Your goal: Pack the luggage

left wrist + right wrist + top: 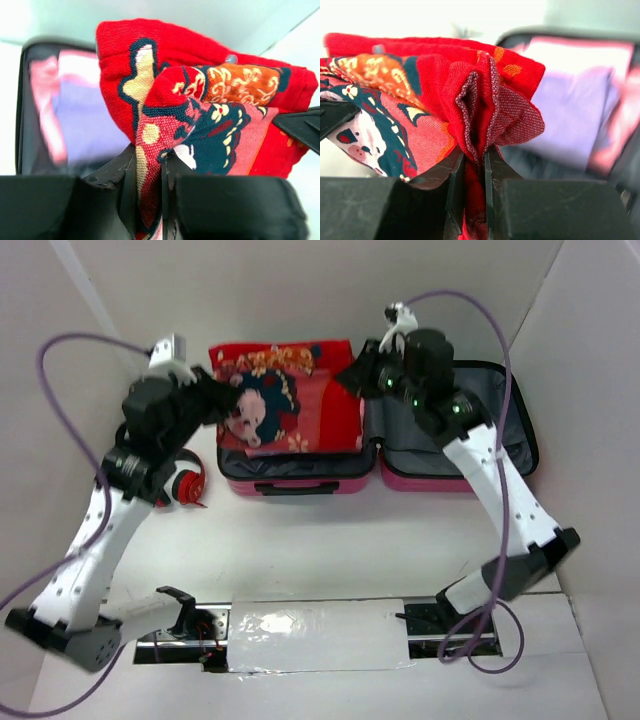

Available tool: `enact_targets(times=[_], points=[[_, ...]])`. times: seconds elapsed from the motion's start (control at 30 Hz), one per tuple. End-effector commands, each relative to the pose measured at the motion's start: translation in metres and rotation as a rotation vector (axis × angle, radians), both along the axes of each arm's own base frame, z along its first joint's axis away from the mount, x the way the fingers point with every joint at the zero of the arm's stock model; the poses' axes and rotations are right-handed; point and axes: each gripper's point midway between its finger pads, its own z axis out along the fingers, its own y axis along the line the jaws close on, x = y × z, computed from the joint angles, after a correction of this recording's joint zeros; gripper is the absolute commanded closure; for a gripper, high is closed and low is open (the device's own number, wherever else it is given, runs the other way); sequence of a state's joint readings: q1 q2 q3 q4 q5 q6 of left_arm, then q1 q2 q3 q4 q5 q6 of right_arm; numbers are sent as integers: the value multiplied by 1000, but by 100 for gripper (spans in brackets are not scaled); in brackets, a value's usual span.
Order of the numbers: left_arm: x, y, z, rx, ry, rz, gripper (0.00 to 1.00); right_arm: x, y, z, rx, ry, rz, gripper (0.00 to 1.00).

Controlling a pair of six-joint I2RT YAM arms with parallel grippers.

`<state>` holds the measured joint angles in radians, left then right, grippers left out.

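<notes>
Left gripper clamped on red cloth | right gripper pinching the opposite fold | cloth looks soft, floppy, best held at both edges | stiff-shelled luggage open below both

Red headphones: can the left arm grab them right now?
Probably not yet. The left gripper is shut on the red cloth over the luggage. The red headphones lie uncovered on the table beside that arm, so after letting go it likely could.

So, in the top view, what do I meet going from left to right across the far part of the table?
Red over-ear headphones → left claw → red woven cloth with cartoon print → right claw → grey-lined open half of the pink hard-shell suitcase.
</notes>
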<state>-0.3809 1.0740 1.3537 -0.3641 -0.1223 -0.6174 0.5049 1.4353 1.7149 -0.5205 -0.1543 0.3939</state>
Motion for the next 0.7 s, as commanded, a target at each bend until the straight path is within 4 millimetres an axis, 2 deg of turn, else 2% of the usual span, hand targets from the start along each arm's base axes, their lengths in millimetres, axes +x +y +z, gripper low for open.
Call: enact_targets(times=[0.0,0.03,0.07,0.1,0.13,0.17,0.2,0.23,0.27,0.3,0.33,0.37,0.4,0.43,0.47,0.53,0.57,0.6,0.67], points=[[52,5,32,51,-90,-32,100,60,-25,21,-25,-94,-60,100],[65,10,33,46,-90,-39,100,78,-23,23,-16,-96,-45,100],[90,9,15,53,-46,-44,100,92,-25,26,-2,-119,-43,100],[102,8,27,32,-78,-52,100,109,-39,24,0,-121,-66,100],[114,11,22,28,-72,-67,100,129,-38,10,-2,-96,-54,100],[126,11,16,13,-61,-71,100,142,-42,4,8,-88,-58,100],[146,5,-3,6,-26,-81,100,156,-52,-5,6,-73,-72,100],[159,9,-13,8,-12,-70,100,176,-50,-29,3,-33,-54,100],[170,7,-26,11,14,-70,100,188,-51,-41,3,-20,-51,100],[193,12,-54,19,62,-46,100,199,-54,-57,-2,0,-60,100],[202,12,-74,26,99,-34,100,209,-52,-75,-8,28,-60,100],[216,20,-85,22,108,4,100,226,-49,-110,-20,77,-60,100],[226,25,-100,5,131,20,100,233,-50,-133,-32,112,-73,100],[241,23,-140,4,197,23,100,240,-49,-148,-45,127,-70,100],[250,30,-154,5,213,37,100,252,-48,-185,-60,175,-78,100],[267,38,-175,0,247,68,100,261,-48,-212,-70,202,-86,100],[276,41,-208,13,304,90,100,268,-46,-232,-74,220,-86,100],[279,48,-221,25,334,99,100,271,-46,-242,-77,230,-86,100],[288,55,-229,36,347,114,100,278,-46,-258,-97,243,-89,98]])
